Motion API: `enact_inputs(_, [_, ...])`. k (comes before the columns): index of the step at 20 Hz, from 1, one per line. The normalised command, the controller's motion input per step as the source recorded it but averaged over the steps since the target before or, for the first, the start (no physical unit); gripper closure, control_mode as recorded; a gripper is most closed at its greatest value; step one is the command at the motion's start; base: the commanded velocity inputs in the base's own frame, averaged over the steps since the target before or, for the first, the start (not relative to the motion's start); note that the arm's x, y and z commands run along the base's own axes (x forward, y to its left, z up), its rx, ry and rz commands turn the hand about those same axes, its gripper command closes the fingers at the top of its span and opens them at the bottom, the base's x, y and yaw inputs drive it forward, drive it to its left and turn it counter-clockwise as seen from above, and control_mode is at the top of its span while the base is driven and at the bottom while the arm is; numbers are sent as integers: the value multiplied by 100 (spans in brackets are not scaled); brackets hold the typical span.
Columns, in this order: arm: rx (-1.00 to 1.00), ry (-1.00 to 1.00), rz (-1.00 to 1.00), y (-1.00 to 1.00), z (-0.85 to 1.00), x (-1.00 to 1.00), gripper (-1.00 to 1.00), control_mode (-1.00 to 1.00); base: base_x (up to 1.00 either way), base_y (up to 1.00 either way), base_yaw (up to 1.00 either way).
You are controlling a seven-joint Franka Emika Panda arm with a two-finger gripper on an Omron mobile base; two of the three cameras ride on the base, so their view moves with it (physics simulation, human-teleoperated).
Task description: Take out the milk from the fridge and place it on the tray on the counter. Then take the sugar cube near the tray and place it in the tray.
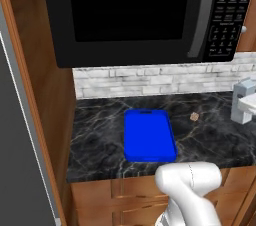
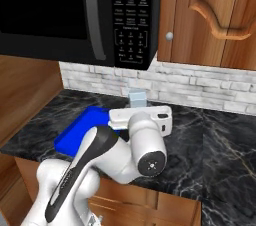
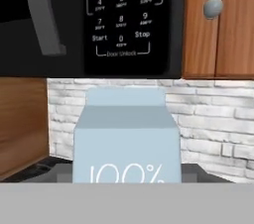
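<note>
The milk [image 3: 126, 139], a pale blue-grey carton with a gabled top, stands upright close before the hand camera. It is held off the counter at the right edge of the left base view, where my gripper [image 1: 246, 105] is shut on the milk [image 1: 242, 90]. In the right base view its top [image 2: 137, 98] peeks over my white hand. The bright blue tray [image 1: 149, 135] lies empty on the black marble counter [image 1: 100, 140], left of the carton. A small brown sugar cube [image 1: 194, 116] sits on the counter just right of the tray. The fridge's grey side [image 1: 15, 145] fills the left edge.
A black microwave [image 1: 135, 15] hangs low over the counter, its keypad [image 3: 121, 15] straight ahead of the hand. A white brick backsplash [image 2: 200, 87] runs behind. Wooden wall cabinets [image 2: 210, 15] are at the right, and a wooden panel [image 1: 45, 80] stands beside the fridge.
</note>
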Motion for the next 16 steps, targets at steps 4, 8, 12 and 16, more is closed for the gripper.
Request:
enact_inputs(4, [3, 1, 16, 45, -36, 74, 100, -100, 0, 0, 0])
enact_inputs(8, [6, 0, 14, 53, -42, 46, 100, -100, 0, 0, 0])
enact_inputs(12, [9, 0, 14, 46, -53, 47, 100, -100, 0, 0, 0])
enact_inputs(16, [6, -3, 14, 46, -44, 41, 100, -100, 0, 0, 0])
